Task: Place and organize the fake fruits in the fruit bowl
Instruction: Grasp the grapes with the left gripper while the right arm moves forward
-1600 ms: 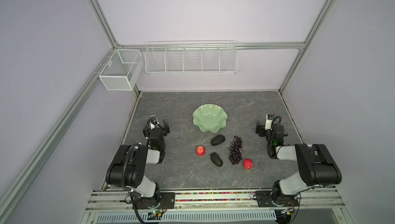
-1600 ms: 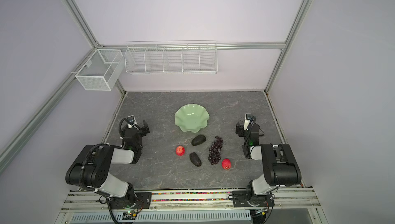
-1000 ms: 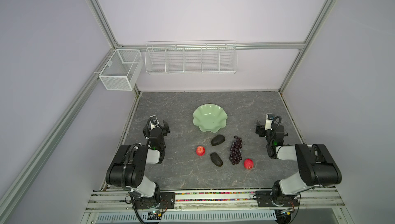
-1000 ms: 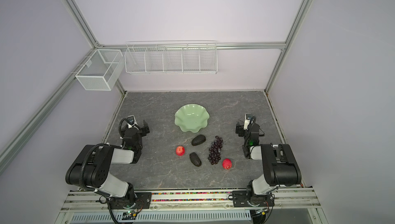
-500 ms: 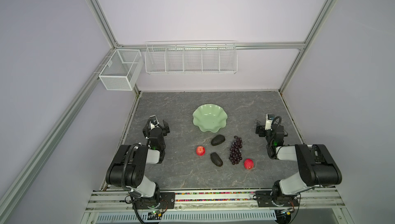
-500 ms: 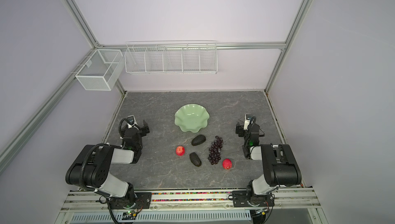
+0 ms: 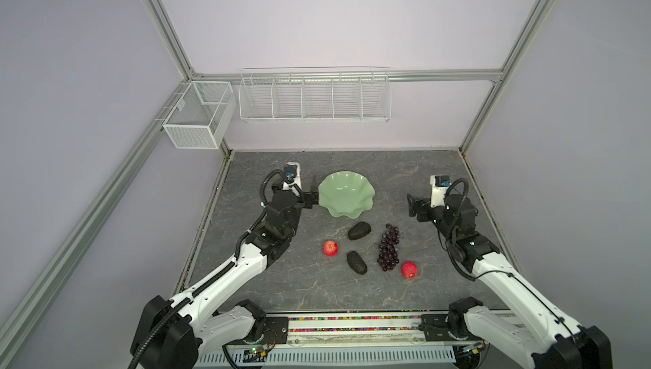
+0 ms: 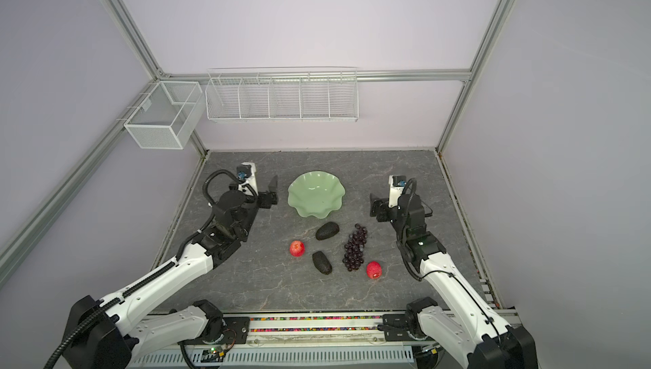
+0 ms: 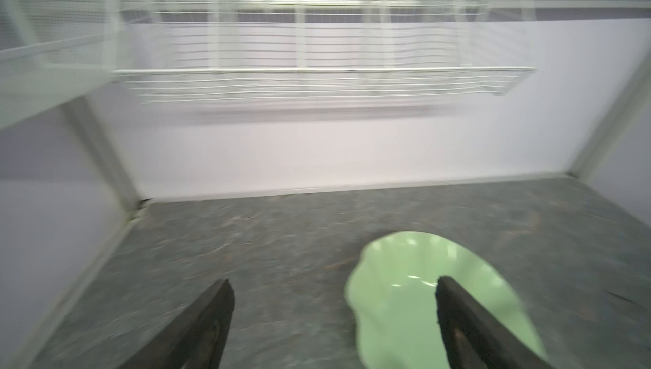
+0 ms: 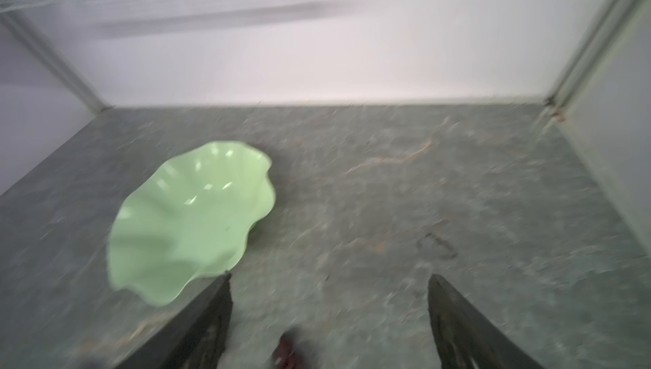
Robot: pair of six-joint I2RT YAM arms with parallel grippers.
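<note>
**A:** Top views: where's the fruit?
**B:** On the surface [image 7: 394, 173], in front of the empty fruit bowl [image 7: 346, 196]: left apple [image 7: 330, 248], right apple [image 7: 409, 269], far avocado [image 7: 359, 231], near avocado [image 7: 356, 262], grapes [image 7: 388, 248]. The left pincer [image 7: 312, 193] is just beside the bowl's rim, and the right pincer [image 7: 410, 205] is apart from it.
**A:** Left wrist?
**B:** Blurred. The pincer is spread and empty, with the bowl [image 9: 405, 279] partly behind one finger [image 9: 468, 325].
**A:** Right wrist?
**B:** Released and holding nothing, with the bowl [image 10: 190, 216] ahead.

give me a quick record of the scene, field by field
bowl: empty, on table
left apple: on table
right apple: on table
far avocado: on table, in front of bowl
near avocado: on table
grapes: on table, beside right apple
left gripper: open, empty, beside bowl
right gripper: open, empty
</note>
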